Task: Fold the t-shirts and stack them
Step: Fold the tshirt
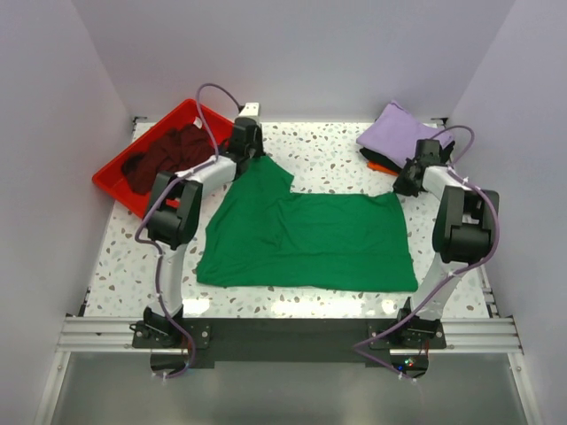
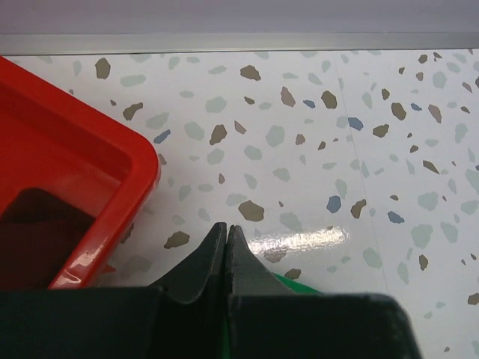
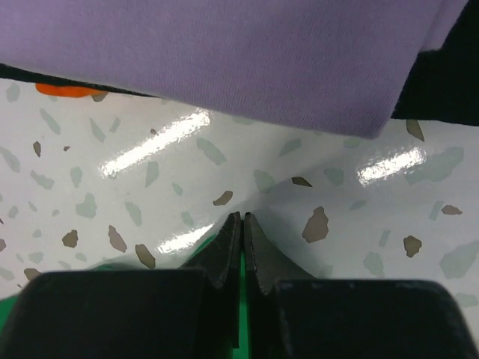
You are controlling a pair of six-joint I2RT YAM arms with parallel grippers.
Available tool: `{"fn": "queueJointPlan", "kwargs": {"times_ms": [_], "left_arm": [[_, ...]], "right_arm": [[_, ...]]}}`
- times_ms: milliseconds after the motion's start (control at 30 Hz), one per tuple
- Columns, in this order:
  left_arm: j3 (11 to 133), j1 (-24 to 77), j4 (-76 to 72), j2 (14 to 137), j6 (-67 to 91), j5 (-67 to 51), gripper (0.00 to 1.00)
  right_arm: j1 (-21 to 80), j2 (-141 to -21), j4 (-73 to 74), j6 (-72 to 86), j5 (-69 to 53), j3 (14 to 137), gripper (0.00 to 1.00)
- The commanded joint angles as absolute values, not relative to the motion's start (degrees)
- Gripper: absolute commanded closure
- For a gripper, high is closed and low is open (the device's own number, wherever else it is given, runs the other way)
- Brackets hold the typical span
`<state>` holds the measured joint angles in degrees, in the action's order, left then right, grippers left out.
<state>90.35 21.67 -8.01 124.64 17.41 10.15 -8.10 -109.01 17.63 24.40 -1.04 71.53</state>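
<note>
The green t-shirt (image 1: 306, 241) lies flat mid-surface (image 1: 328, 146), long axis left to right, its 2 far corners pinched in the closed left tool (image 2: 226, 232) and closed right tool (image 3: 241, 221), so the fold likely comes nearward.

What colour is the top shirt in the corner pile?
The top shirt is lavender, clearest in the right wrist view.

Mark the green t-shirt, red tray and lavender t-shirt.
green t-shirt (image 1: 310, 239): top external view, middle of the body.
red tray (image 2: 146, 176): left wrist view, rounded rim corner.
lavender t-shirt (image 1: 403, 128): top external view, centre of its top face.
</note>
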Motion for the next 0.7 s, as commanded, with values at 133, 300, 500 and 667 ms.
{"fn": "queueJointPlan", "kwargs": {"times_ms": [133, 300, 500, 667], "left_arm": [[81.5, 20.5, -18.3, 116.1, 13.4, 6.8, 1.0], [68.5, 20.5, -23.3, 107.9, 13.8, 5.7, 1.0], [55.5, 20.5, -27.5, 98.2, 15.8, 6.4, 1.0], [44.1, 20.5, -30.9, 90.9, 18.3, 5.6, 1.0]], "right_arm": [[-7.9, -103.1, 17.7, 24.2, -1.2, 71.1, 1.0], [-7.9, -96.2, 17.0, 23.8, -1.1, 65.3, 1.0], [-8.0, -92.5, 17.2, 22.7, -0.2, 60.0, 1.0], [-8.0, -89.7, 17.4, 22.4, 1.7, 56.2, 1.0]]}}
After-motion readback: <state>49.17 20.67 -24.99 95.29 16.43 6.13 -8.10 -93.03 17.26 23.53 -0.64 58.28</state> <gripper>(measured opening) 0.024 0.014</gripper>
